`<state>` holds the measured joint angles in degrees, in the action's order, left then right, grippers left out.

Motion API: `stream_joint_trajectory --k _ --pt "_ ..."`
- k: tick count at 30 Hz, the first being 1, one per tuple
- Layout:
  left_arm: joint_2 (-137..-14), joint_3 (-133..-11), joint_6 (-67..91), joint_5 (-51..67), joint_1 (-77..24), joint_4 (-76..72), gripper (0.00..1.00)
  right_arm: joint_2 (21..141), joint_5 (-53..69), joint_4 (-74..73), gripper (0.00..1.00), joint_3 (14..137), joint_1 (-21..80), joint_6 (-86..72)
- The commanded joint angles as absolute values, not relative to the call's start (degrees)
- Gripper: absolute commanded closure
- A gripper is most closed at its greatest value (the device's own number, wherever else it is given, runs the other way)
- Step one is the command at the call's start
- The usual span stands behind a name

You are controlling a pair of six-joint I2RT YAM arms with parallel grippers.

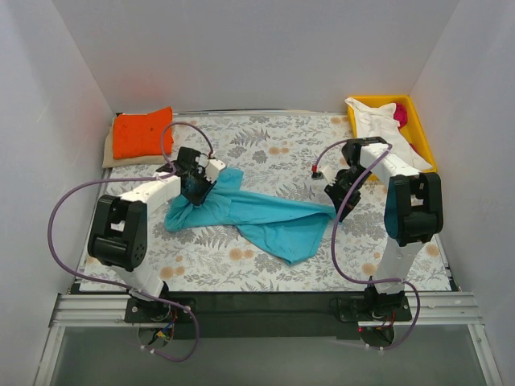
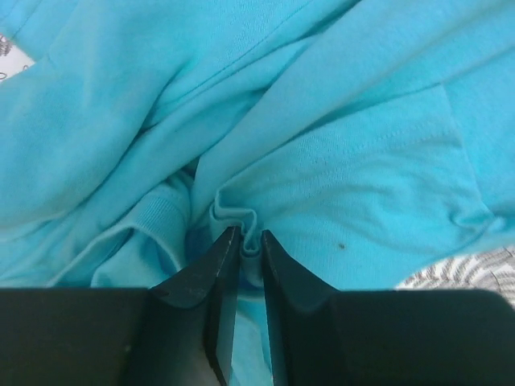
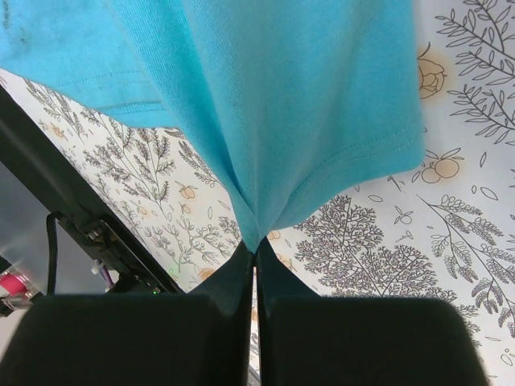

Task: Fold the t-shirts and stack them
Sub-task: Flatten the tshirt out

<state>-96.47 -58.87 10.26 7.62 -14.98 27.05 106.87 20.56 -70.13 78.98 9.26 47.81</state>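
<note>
A teal-blue t-shirt [image 1: 257, 213] lies stretched and rumpled across the middle of the floral cloth. My left gripper [image 1: 195, 191] is closing on a fold of it at its left end; the wrist view shows the fold [image 2: 248, 233] between the jaws. My right gripper [image 1: 332, 195] is shut on the shirt's right corner [image 3: 256, 233], lifted a little off the cloth. A folded orange t-shirt [image 1: 142, 133] lies at the back left. A white t-shirt [image 1: 374, 121] and a magenta one [image 1: 400, 115] lie in the yellow tray [image 1: 420, 129].
The floral table cloth [image 1: 265, 149] covers the table. A beige cloth [image 1: 109, 153] sticks out under the orange shirt. White walls stand close on both sides. The black front rail [image 1: 257, 301] runs along the near edge.
</note>
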Motion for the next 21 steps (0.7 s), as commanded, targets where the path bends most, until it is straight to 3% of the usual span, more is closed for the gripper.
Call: stream_joint_trajectory --k 1,9,21 --pt "-91.24 -62.48 8.71 10.10 -13.28 32.15 0.81 106.35 19.69 -71.02 0.99 80.24 8.61 49.48" --pt "-95.18 -65.56 5.27 18.18 -8.79 37.96 0.61 107.05 21.01 -70.93 0.99 80.86 8.53 49.13" --pt "-95.63 -65.83 8.52 19.96 -9.58 38.85 0.51 107.75 21.01 -71.02 0.99 80.68 8.53 49.39"
